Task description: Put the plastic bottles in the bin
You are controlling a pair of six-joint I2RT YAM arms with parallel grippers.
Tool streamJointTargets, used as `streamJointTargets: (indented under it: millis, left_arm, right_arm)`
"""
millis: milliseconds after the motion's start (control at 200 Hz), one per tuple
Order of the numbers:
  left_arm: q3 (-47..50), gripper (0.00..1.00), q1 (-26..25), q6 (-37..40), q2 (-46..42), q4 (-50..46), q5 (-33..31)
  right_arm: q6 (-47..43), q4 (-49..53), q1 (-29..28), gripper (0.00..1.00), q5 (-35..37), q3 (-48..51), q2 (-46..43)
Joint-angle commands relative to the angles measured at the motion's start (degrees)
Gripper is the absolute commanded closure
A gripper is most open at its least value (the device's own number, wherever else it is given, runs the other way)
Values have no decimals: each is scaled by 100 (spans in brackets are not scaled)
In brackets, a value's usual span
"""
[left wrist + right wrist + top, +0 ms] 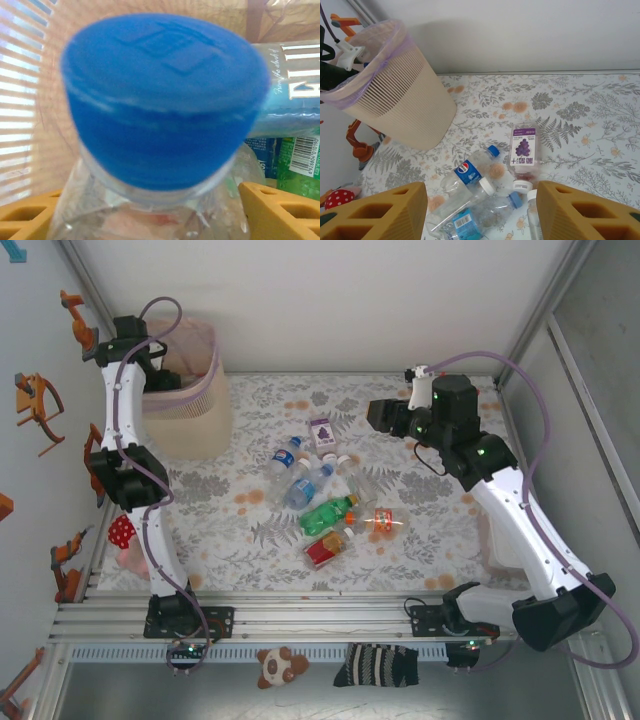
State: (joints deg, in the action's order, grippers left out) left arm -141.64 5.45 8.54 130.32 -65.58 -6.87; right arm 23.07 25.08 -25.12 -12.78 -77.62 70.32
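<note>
My left gripper [160, 365] hangs over the beige bin [190, 410]. Its yellow fingers [280, 210] stand wide apart on either side of a clear blue-capped bottle [160, 100], which looks blurred; contact is unclear. Two other bottles [295, 105] lie in the bin below. My right gripper [482, 200] is open and bare, above the loose plastic bottles [300, 480] mid-table: a Pepsi-labelled one [467, 172], a grape-labelled one [524, 152], a green one [328, 512] and a red-labelled one [325, 550].
A red plush toy [121, 531] lies by the left arm's base and a pink one [495, 540] beside it. A small plush [275, 665] and a striped sock [377, 665] sit on the front rail. Orange tools hang on the left wall.
</note>
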Motion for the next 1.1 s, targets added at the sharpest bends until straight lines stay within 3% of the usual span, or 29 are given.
streamJointTargets:
  millis: [0, 416, 721, 931, 1092]
  left_arm:
    - [-144, 22, 44, -154, -356, -96, 299]
    - [-241, 19, 44, -431, -1088, -105, 869]
    - [-67, 20, 44, -787, -1861, 9, 2031]
    - [953, 22, 35, -1262, -2714, 593, 2953]
    - [2108, 22, -54, -1653, -3450, 1228, 3281]
  right_arm:
    - [-68, -22, -33, 41, 20, -68, -89]
    - [-211, 248, -37, 41, 198, -42, -187]
    - [-394, 621, -36, 42, 320, -165, -49]
    - [-557, 957, -36, 42, 320, -347, 200]
    - [-531, 1061, -44, 43, 363, -350, 306]
